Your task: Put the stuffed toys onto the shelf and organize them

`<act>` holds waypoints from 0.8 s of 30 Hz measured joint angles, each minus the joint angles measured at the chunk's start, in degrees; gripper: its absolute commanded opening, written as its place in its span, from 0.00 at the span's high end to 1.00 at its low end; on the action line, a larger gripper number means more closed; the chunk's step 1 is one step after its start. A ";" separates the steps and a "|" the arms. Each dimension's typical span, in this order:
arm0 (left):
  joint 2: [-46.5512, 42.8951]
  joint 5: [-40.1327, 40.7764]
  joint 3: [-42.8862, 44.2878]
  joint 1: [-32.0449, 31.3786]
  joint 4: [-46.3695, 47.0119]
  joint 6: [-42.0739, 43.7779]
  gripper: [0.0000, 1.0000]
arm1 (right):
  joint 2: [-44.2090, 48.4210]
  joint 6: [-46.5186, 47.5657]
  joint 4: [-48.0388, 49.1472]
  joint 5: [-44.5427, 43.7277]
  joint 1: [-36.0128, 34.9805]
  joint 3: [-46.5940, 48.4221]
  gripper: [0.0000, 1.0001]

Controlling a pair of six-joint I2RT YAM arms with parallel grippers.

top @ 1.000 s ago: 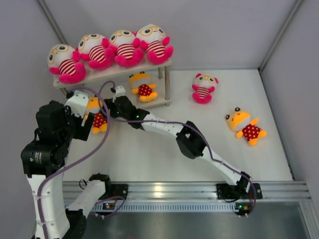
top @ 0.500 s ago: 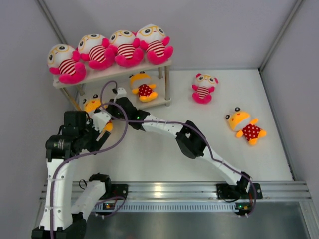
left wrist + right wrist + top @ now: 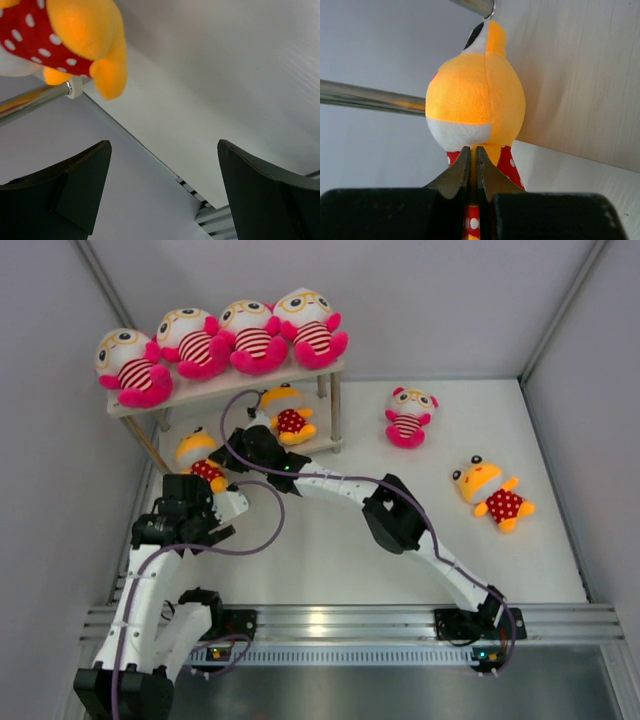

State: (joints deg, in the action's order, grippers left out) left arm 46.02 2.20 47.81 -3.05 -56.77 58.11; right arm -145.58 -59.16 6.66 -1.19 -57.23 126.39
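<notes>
Four striped stuffed toys (image 3: 250, 335) sit in a row on the shelf's (image 3: 235, 383) top board. One orange stuffed toy (image 3: 288, 415) sits on the lower board. A second orange toy in a red dotted outfit (image 3: 200, 455) (image 3: 475, 100) is at the shelf's left end beside a metal leg, and my right gripper (image 3: 240, 443) (image 3: 472, 147) is shut on it just below its head. My left gripper (image 3: 205, 495) (image 3: 164, 145) is open and empty, just near of that toy (image 3: 75, 35). A striped toy (image 3: 408, 418) and an orange toy (image 3: 492, 490) lie on the table to the right.
The shelf's slanted metal leg (image 3: 35, 97) runs close to the held toy. Grey booth walls (image 3: 60, 440) close in on the left, back and right. An aluminium rail (image 3: 350, 625) with both arm bases runs along the near edge.
My right gripper has shut on the orange toy by the shelf's left end. My left arm has come down, its gripper still open.
</notes>
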 measured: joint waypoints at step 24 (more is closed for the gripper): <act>10.01 4.70 -17.59 0.20 37.48 11.87 1.00 | 0.02 -4.90 1.01 3.82 0.42 -0.39 1.00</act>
State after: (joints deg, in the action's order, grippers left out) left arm 56.03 6.90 30.22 -2.85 -19.29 69.97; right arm -145.56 -64.05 7.66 2.63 -56.82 125.99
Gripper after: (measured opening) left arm 0.129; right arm 0.025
